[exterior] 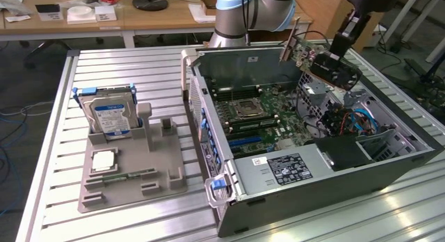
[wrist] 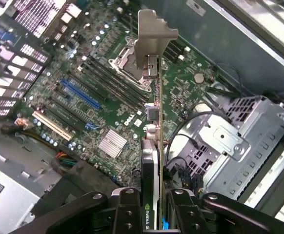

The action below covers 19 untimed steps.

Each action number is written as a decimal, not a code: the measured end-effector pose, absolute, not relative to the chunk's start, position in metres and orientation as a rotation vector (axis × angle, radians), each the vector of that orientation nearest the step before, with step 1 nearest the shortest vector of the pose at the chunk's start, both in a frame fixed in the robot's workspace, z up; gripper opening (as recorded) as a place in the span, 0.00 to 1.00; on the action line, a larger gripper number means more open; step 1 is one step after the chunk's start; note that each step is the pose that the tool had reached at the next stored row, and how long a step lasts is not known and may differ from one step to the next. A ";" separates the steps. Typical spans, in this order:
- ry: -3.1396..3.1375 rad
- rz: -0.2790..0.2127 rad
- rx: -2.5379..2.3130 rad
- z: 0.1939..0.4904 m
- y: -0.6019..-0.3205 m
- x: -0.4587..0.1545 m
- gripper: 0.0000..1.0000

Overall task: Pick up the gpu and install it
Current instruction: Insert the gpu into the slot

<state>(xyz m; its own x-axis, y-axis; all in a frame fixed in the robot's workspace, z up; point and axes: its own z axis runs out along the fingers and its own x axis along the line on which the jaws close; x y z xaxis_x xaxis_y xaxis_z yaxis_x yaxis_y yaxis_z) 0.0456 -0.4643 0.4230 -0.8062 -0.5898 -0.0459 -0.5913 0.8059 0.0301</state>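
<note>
Black gripper (wrist: 154, 208) clamped on the gpu (wrist: 150, 152), card edge-on above the open computer case (exterior: 326, 195), seemingly clear of the motherboard (wrist: 95, 105).

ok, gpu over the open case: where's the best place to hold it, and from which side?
Pinch the gpu across its two flat faces at the black cooler end, away from the metal bracket, coming in edge-on. It's thin and flat, so only the faces give the fingers purchase, and the bracket end is left clear. The gripper grips it that way now.
</note>
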 end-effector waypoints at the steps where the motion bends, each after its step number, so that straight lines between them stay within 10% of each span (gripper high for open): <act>1: 2.946 0.067 -0.986 0.423 -0.464 0.046 0.27; 19: 2.815 0.073 -1.326 0.423 -0.464 0.046 0.27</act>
<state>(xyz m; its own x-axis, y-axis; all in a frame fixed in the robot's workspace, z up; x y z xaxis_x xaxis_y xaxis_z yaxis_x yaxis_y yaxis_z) 0.0457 -0.4641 0.4227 -0.6365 -0.7699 -0.0460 -0.7712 0.6358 0.0301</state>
